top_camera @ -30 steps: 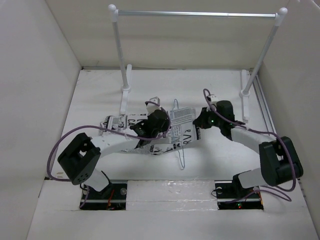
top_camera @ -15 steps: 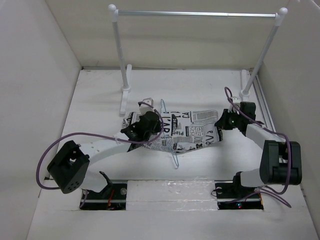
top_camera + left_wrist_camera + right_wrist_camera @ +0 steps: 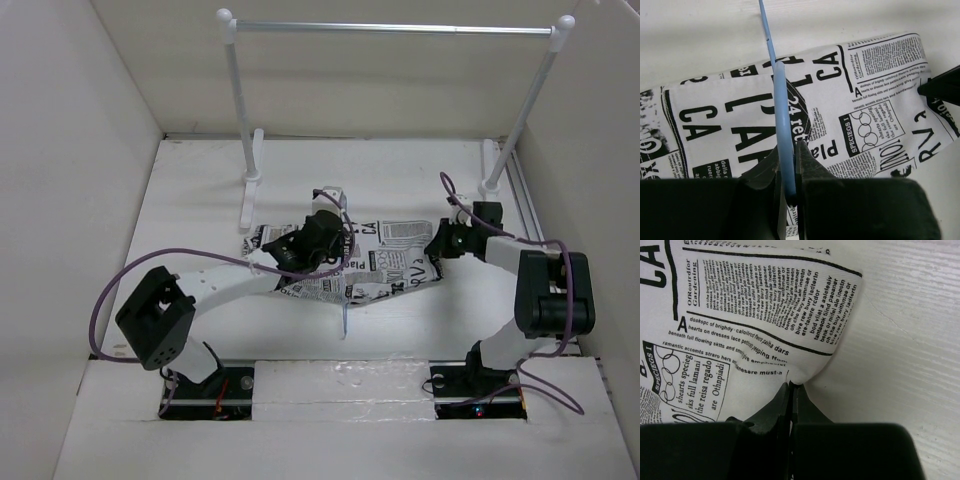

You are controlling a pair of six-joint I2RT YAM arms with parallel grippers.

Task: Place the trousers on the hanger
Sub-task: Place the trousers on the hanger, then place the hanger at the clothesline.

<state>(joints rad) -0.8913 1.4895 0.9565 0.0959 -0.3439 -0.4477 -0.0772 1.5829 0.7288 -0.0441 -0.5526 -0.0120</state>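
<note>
The trousers (image 3: 390, 262), white with black newspaper print, lie spread flat across the middle of the table. The hanger (image 3: 345, 318) is a thin pale blue wire; one end sticks out from the trousers' near edge. In the left wrist view the hanger (image 3: 776, 85) runs over the trousers (image 3: 875, 100). My left gripper (image 3: 322, 240) is above the trousers' left half; its jaws (image 3: 786, 152) are shut on the wire. My right gripper (image 3: 440, 246) is shut on the trousers' right edge, and the right wrist view (image 3: 791, 386) shows a pinch of cloth (image 3: 765, 315).
A rack with a silver rail (image 3: 390, 28) on white posts (image 3: 243, 120) stands at the back, its feet on the table (image 3: 200, 200). White walls close in the left, right and back. My right arm's elbow (image 3: 550, 290) rises near the right wall.
My left gripper has moved left, then back right, with the hanger wire. My right gripper first pulled the trousers' edge right, spreading the cloth, then eased slightly left.
</note>
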